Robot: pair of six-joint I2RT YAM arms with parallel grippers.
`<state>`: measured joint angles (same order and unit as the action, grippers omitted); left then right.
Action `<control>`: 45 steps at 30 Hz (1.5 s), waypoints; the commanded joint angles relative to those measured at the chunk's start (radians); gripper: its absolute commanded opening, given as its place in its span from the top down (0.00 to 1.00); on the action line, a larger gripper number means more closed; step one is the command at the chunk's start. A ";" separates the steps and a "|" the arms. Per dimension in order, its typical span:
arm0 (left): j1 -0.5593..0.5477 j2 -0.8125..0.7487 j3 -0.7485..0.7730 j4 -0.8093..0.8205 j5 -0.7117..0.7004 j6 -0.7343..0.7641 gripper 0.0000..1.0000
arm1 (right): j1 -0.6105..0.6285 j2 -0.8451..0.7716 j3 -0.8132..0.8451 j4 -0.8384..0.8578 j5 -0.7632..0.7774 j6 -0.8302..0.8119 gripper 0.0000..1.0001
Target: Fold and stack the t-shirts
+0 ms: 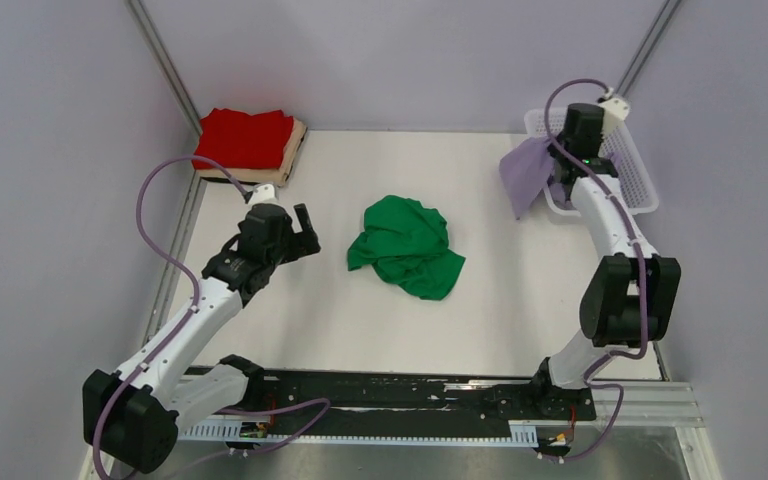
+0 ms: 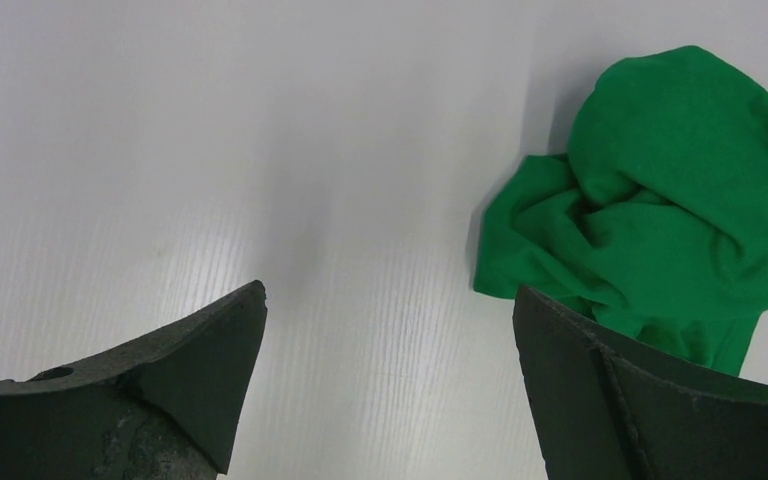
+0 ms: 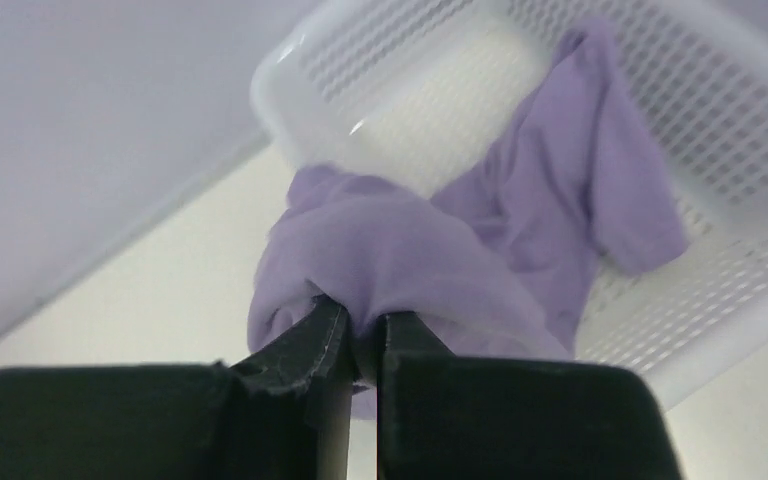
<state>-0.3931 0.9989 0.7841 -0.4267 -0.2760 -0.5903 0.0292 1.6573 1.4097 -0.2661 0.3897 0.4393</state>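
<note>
Lying in the middle: green t-shirt (image 1: 405, 248) (image 2: 660, 200), crumpled in a loose heap on the white table (image 1: 520, 300), not folded.

Left gripper (image 1: 307, 228) (image 2: 388, 292): just left of the green t-shirt, near it but not touching it. Jaws wide apart, with only bare table showing in the gap.

Left wrist view: green t-shirt up and to the right, its low edge hidden behind the right-hand finger (image 2: 640, 400).

Right gripper (image 1: 560, 185) (image 3: 360, 315): well to the right of the green t-shirt and farther back, up off the table by the basket. Jaws almost closed, pinching a bunched fold of lavender cloth.

Lavender t-shirt (image 1: 525, 175) (image 3: 440, 250): held up by that pinch. One part hanging down on the side of the basket that faces the green t-shirt, the other part trailing back into the basket with a sleeve on its floor. Well apart from the green t-shirt.

White basket (image 1: 640, 175) (image 3: 740, 130): plastic with little holes all over, at the back right of the green t-shirt, close to the wall.

Red t-shirt (image 1: 245, 138): folded flat, at the back left of the green t-shirt, well apart from it, in the table's corner. On top of the tan one.

Tan t-shirt (image 1: 298, 148): under the red t-shirt, touching it. Only a thin strip peeking out on the side nearest the green t-shirt and along the near edge.

Pile so far: two shirts, red over tan.
</note>
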 commanded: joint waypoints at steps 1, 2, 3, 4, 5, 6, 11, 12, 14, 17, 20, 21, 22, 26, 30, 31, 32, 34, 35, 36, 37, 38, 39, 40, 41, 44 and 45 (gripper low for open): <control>-0.004 0.022 0.032 0.035 -0.018 -0.008 0.00 | -0.197 0.036 0.085 0.042 -0.038 0.014 0.95; -0.004 0.024 0.034 0.033 -0.018 -0.007 0.00 | -0.233 0.066 0.112 0.041 -0.044 0.023 0.95; -0.004 0.026 0.035 0.033 -0.017 -0.007 0.00 | -0.267 0.098 0.152 0.010 -0.052 0.037 0.94; -0.005 0.027 0.035 0.034 -0.016 -0.007 0.00 | -0.295 0.133 0.200 -0.036 -0.076 0.049 0.93; -0.004 0.030 0.036 0.035 -0.015 -0.005 0.00 | -0.312 0.160 0.240 -0.073 -0.105 0.050 0.90; -0.003 0.032 0.035 0.037 -0.008 -0.005 0.00 | -0.322 0.184 0.266 -0.090 -0.117 0.045 0.85; -0.004 0.067 0.048 0.046 0.034 -0.006 0.00 | -0.338 0.254 0.392 -0.188 -0.131 0.030 0.39; -0.004 0.072 0.050 0.047 0.046 -0.006 0.00 | -0.338 0.253 0.405 -0.198 -0.135 0.023 0.30; -0.004 0.083 0.052 0.052 0.065 -0.005 0.00 | -0.333 0.237 0.422 -0.212 -0.156 0.004 0.02; -0.004 0.099 0.047 0.064 0.087 -0.010 0.00 | -0.292 0.182 0.395 -0.211 -0.187 -0.096 0.00; -0.004 0.114 0.042 0.077 0.110 -0.018 0.00 | -0.212 0.111 0.308 -0.216 -0.214 -0.183 0.00; -0.004 0.117 0.041 0.082 0.115 -0.019 0.00 | -0.178 0.082 0.260 -0.217 -0.206 -0.186 0.00; -0.004 0.121 0.040 0.084 0.125 -0.021 0.00 | -0.139 0.048 0.205 -0.217 -0.182 -0.175 0.00; -0.004 0.128 0.038 0.096 0.139 -0.024 0.00 | 0.014 -0.081 -0.065 -0.176 -0.099 -0.028 0.00; -0.004 0.130 0.040 0.097 0.144 -0.013 0.00 | 0.092 -0.130 -0.268 -0.091 -0.115 0.099 0.02; -0.004 0.131 0.041 0.097 0.145 -0.009 0.00 | 0.101 -0.122 -0.298 -0.073 -0.110 0.125 0.02; -0.004 0.133 0.042 0.096 0.145 -0.008 0.00 | 0.105 -0.110 -0.319 -0.055 -0.107 0.140 0.02; -0.005 0.133 0.043 0.096 0.146 -0.008 0.00 | 0.106 -0.070 -0.334 -0.035 -0.071 0.176 0.01; -0.004 0.133 0.044 0.095 0.147 -0.010 0.00 | 0.105 -0.044 -0.331 -0.022 -0.041 0.187 0.01; -0.004 0.130 0.042 0.097 0.148 -0.011 0.00 | 0.103 -0.020 -0.326 -0.007 -0.004 0.193 0.01; -0.004 0.128 0.040 0.098 0.147 -0.012 0.00 | 0.103 0.010 -0.319 0.016 0.011 0.201 0.01; -0.004 0.125 0.037 0.097 0.146 -0.014 0.00 | 0.100 0.041 -0.310 0.040 0.025 0.205 0.00; -0.004 0.123 0.035 0.097 0.145 -0.015 0.00 | 0.100 0.069 -0.299 0.066 0.026 0.210 0.00; -0.004 0.119 0.034 0.095 0.144 -0.015 0.00 | 0.099 0.099 -0.287 0.091 0.029 0.217 0.01; -0.004 0.117 0.033 0.094 0.142 -0.017 0.00 | 0.099 0.126 -0.278 0.126 0.030 0.216 0.01; -0.005 0.108 0.031 0.086 0.138 -0.018 0.00 | 0.097 0.205 -0.230 0.178 0.055 0.238 0.05; -0.004 0.101 0.031 0.083 0.131 -0.019 0.00 | 0.097 0.224 -0.220 0.197 0.063 0.240 0.08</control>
<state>-0.3935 1.1294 0.7933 -0.3618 -0.1322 -0.5991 0.1295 1.8206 1.1103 -0.2253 0.3855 0.6266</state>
